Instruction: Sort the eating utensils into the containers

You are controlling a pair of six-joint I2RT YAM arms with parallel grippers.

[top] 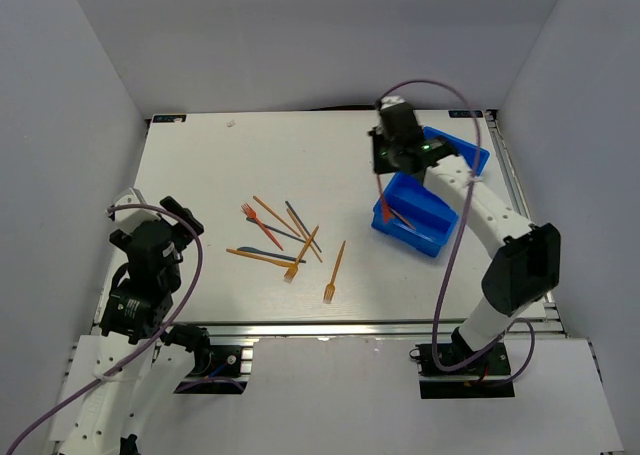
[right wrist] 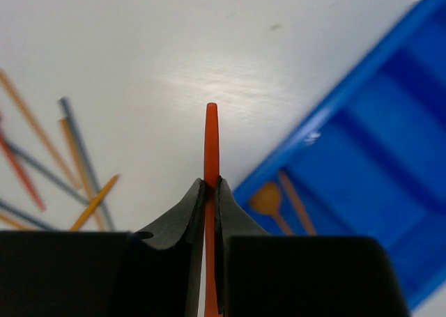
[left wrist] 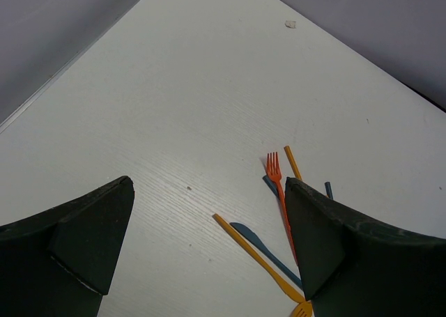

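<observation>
No text, label, brand, number or sign can be read in any of the three views
</observation>
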